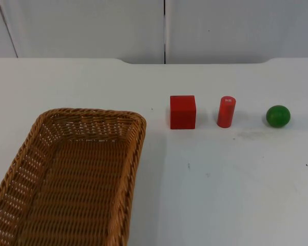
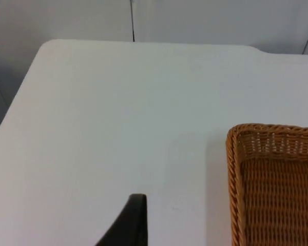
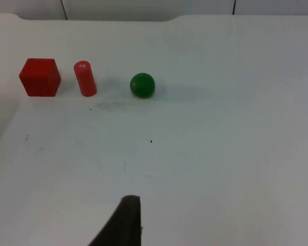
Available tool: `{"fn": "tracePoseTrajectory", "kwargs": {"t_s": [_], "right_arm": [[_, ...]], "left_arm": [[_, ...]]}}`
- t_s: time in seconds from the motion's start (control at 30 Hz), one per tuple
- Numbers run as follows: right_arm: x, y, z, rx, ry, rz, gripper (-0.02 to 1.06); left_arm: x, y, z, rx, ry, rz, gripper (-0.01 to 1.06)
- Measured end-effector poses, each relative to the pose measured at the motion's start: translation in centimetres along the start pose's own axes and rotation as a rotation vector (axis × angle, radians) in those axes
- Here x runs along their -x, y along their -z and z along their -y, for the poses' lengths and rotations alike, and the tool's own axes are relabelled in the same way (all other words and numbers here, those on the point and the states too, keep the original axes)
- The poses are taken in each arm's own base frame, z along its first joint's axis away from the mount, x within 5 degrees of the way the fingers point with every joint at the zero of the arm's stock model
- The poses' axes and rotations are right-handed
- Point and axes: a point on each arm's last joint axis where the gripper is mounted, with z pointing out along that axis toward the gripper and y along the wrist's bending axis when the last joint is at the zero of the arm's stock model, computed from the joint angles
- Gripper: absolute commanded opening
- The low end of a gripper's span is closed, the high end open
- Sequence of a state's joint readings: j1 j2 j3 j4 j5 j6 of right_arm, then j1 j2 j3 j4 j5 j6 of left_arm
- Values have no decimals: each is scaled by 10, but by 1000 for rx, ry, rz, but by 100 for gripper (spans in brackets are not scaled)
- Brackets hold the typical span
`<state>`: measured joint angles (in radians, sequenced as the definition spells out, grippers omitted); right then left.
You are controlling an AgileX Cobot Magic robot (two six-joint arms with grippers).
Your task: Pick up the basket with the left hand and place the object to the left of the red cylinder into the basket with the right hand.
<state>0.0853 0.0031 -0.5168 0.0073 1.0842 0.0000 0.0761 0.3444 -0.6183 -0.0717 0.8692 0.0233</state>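
wicker basket (image 1: 66, 179) cut off at edge, small white cylinder-top label illegible

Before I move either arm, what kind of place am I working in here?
Most likely a lab test bench, not a home or shop: a bare white table ending at a grey partition wall, with plain practice props laid out, namely a red block, a red cylinder, a green ball and a wicker basket.

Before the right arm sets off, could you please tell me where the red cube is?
In the top view the red cube stands on the white table, just left of the red cylinder and right of the basket, touching neither.
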Motion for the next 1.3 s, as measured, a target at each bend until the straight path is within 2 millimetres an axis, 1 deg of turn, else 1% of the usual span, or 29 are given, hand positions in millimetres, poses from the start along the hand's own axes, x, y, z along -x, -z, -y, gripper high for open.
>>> {"fn": "tracePoseTrajectory", "kwargs": {"t_s": [0.2,0.33,0.37,0.53,0.57,0.7,0.73,0.9,0.93,1.07,1.13,1.2,1.27,1.3], "right_arm": [[0,0,0,0,0,0,105],[0,0,1,-6,3,0,105],[0,0,1,-6,3,0,105],[0,0,1,-6,3,0,105],[0,0,1,-6,3,0,105],[0,0,1,-6,3,0,105],[0,0,1,-6,3,0,105],[0,0,1,-6,3,0,105],[0,0,1,-6,3,0,105],[0,0,1,-6,3,0,105],[0,0,1,-6,3,0,105],[0,0,1,-6,3,0,105],[0,0,1,-6,3,0,105],[0,0,1,-6,3,0,105]], "left_arm": [[6,-17,2,-26,3,-62,105],[10,-32,7,-93,-1,-102,105],[10,-32,7,-93,-1,-102,105],[17,-49,12,-153,-5,-110,105],[17,-49,12,-153,-5,-110,105],[23,-65,12,-165,-9,-115,105],[23,-65,12,-165,-9,-115,105],[25,-85,20,-271,-23,-152,105],[25,-85,20,-271,-23,-152,105],[26,-103,26,-347,-23,-188,105],[26,-111,27,-366,-17,-197,105],[26,-114,27,-369,-15,-197,105],[26,-126,26,-367,2,-205,105],[26,-126,26,-367,2,-205,105]]}}
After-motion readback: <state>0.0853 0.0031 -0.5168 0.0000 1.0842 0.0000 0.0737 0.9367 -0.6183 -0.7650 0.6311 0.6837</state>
